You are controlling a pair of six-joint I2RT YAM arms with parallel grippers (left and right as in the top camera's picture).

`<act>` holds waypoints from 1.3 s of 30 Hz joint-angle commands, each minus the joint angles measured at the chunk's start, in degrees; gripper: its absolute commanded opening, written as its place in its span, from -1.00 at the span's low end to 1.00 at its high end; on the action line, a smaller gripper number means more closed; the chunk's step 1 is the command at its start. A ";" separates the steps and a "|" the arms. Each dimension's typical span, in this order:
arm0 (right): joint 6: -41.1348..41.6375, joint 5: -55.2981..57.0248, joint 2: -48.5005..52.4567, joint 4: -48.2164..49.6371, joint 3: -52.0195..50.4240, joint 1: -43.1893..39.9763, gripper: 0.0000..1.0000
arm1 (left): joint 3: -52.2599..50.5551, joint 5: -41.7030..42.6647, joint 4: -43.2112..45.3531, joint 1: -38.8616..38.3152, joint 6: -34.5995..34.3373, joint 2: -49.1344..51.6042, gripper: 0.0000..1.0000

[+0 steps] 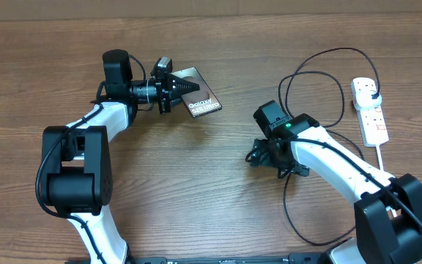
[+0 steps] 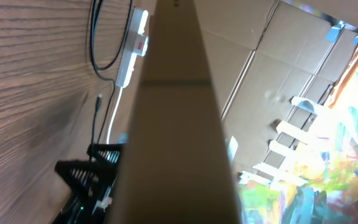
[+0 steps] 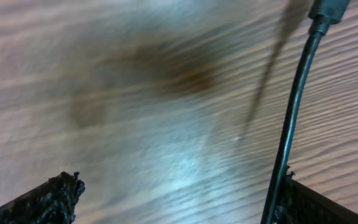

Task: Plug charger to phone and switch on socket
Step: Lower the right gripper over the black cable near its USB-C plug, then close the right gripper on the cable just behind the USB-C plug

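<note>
Over on the left, the left gripper point(image 1: 187, 87) is clamped tight on the phone point(image 1: 202, 103), pinching its near corner, and the slab sits tilted at the far middle of the table point(image 1: 218, 191) with its white lettering facing up. From the left wrist camera the phone's edge fills the middle of the view as one blurred tan band, so nothing finer can be read there. Across the table, the right gripper point(image 1: 259, 154) hangs low over the wood with its jaws spread wide and nothing between them. In its own camera the two dark fingertips point(image 3: 45, 200) stand far apart at the bottom corners. The charger point(image 3: 294, 106) runs right alongside the right-hand finger, and its small connector tip point(image 3: 328, 9) sticks up above the wood just ahead, loose and unheld. The socket point(image 1: 371, 111) lies far off on the right edge, well away from the phone, with a black plug seated at its far end. The cable loops from there back toward the right arm.
</note>
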 commanded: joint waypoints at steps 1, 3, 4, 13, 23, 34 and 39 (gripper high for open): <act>1.44 3.56 -0.90 1.97 1.03 -0.15 1.00 | 1.62 2.36 0.46 -0.09 1.51 0.22 -0.92; -6.60 -3.82 -0.90 4.17 1.03 -0.15 1.00 | 1.62 2.36 0.46 -0.09 1.49 0.22 -0.92; -11.91 -9.31 -0.90 5.01 1.03 -0.15 1.00 | 1.62 2.36 0.46 -0.09 1.51 0.22 -0.92; 3.52 8.33 -0.90 -2.19 1.05 -0.70 1.00 | 1.62 2.54 0.46 -0.07 1.49 0.22 -0.92; 4.55 2.56 -0.11 6.47 1.07 -5.95 1.00 | 1.62 1.99 0.46 -0.07 1.55 0.22 -0.92; 1.44 -3.89 7.34 8.87 1.07 -13.25 0.64 | 1.62 1.31 0.46 -0.09 1.55 0.22 -0.92; 1.44 -3.87 7.58 10.40 1.07 -12.20 0.54 | 1.62 1.29 0.48 -0.09 1.55 0.22 -0.92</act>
